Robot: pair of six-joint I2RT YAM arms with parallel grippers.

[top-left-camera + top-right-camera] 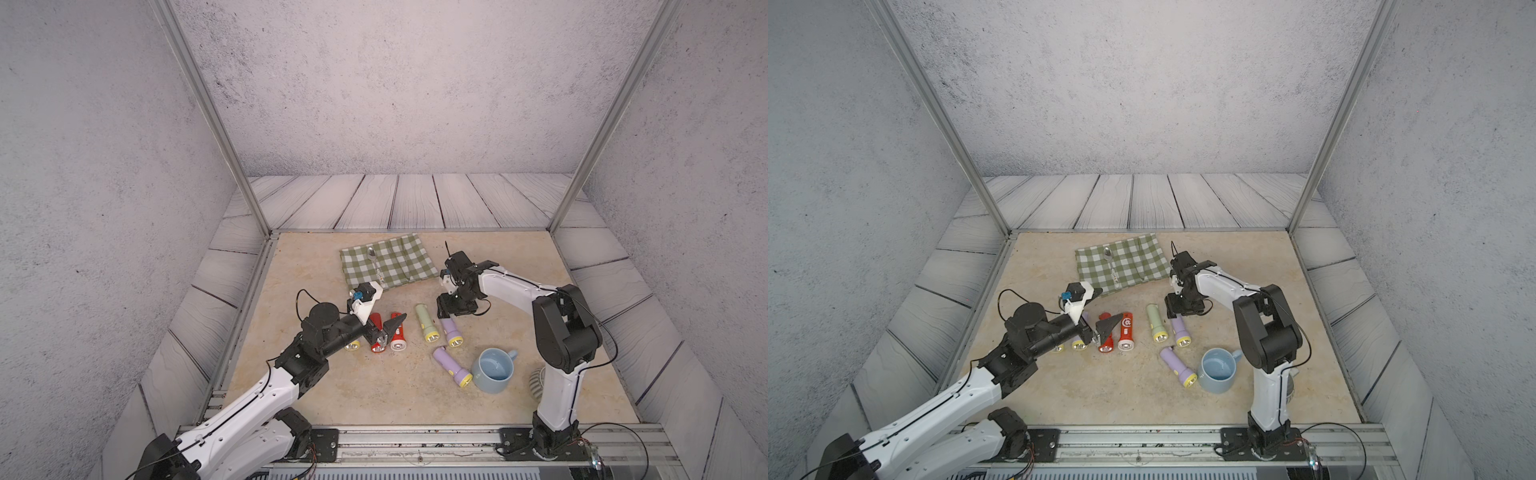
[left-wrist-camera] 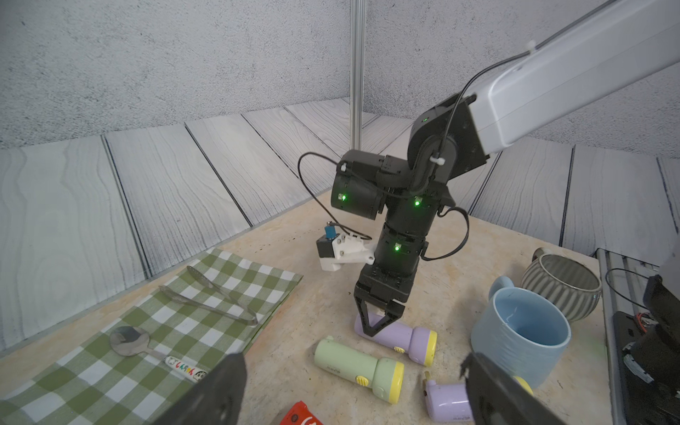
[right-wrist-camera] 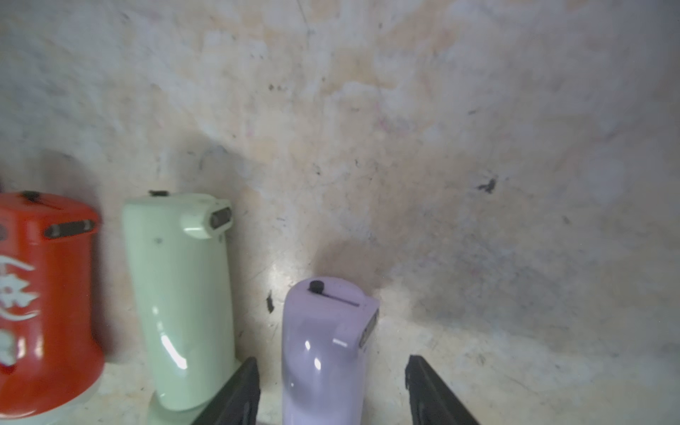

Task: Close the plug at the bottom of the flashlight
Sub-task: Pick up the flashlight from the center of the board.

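Several flashlights lie on the table. My right gripper (image 1: pixel 444 318) (image 3: pixel 333 371) is open, and its fingers straddle the rear end of a purple flashlight (image 1: pixel 451 330) (image 3: pixel 323 349) with a gap on each side. That rear end looks flat, with a small black knob and a slit. A second purple flashlight (image 1: pixel 451 365) (image 2: pixel 447 401) lies near the mug, and its plug (image 2: pixel 427 377) sticks out at the rear. My left gripper (image 1: pixel 384 332) (image 2: pixel 352 362) hangs open and empty over two red flashlights (image 1: pixel 397 332).
A green flashlight (image 1: pixel 427 326) lies just left of the straddled purple one. A blue mug (image 1: pixel 494 370) and a grey ribbed bowl (image 2: pixel 563 287) stand by the right arm's base. A green checked cloth (image 1: pixel 399 266) at the back holds a spoon (image 2: pixel 128 342) and tongs (image 2: pixel 209 298).
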